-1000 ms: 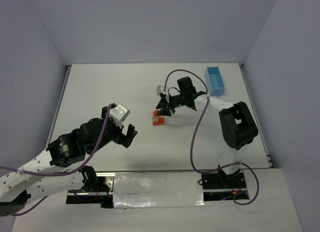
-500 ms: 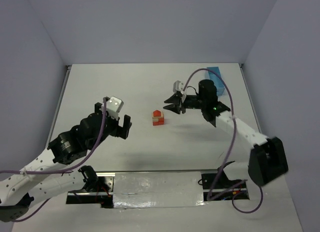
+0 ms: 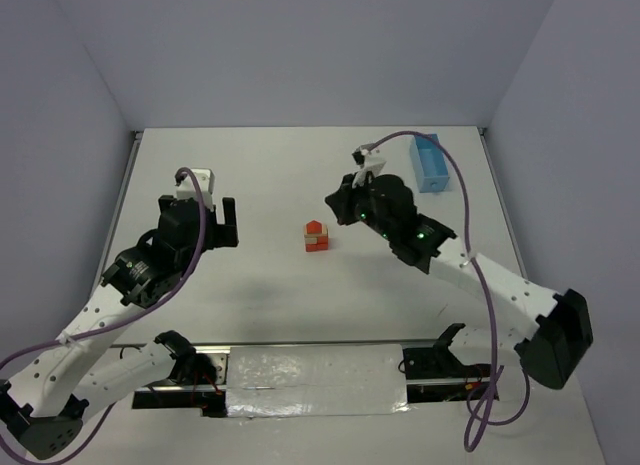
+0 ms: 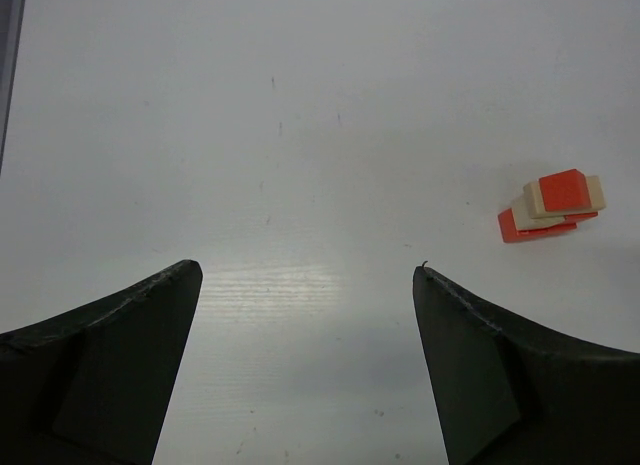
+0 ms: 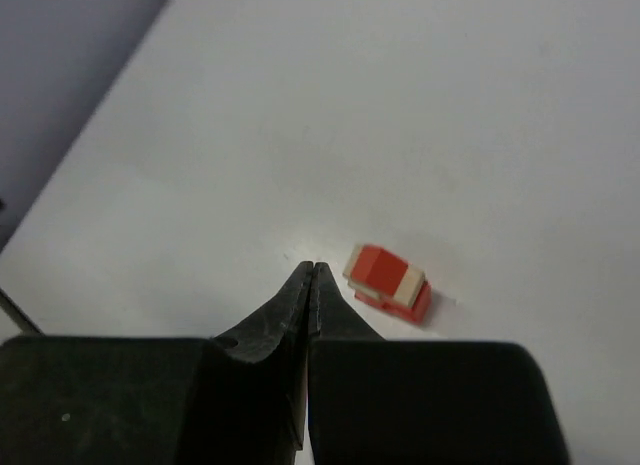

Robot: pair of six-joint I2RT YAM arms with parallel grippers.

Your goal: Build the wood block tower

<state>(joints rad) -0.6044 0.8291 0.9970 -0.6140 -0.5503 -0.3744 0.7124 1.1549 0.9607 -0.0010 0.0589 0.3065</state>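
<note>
Right pincer, tips together, near the wood block tower; left pincer wide apart, well aside.

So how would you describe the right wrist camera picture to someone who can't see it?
A small tower of red-orange and pale tan wood blocks stands on a white table. Nearer the camera, the black jaws of the right gripper are shut on nothing, clear of the tower.
</note>
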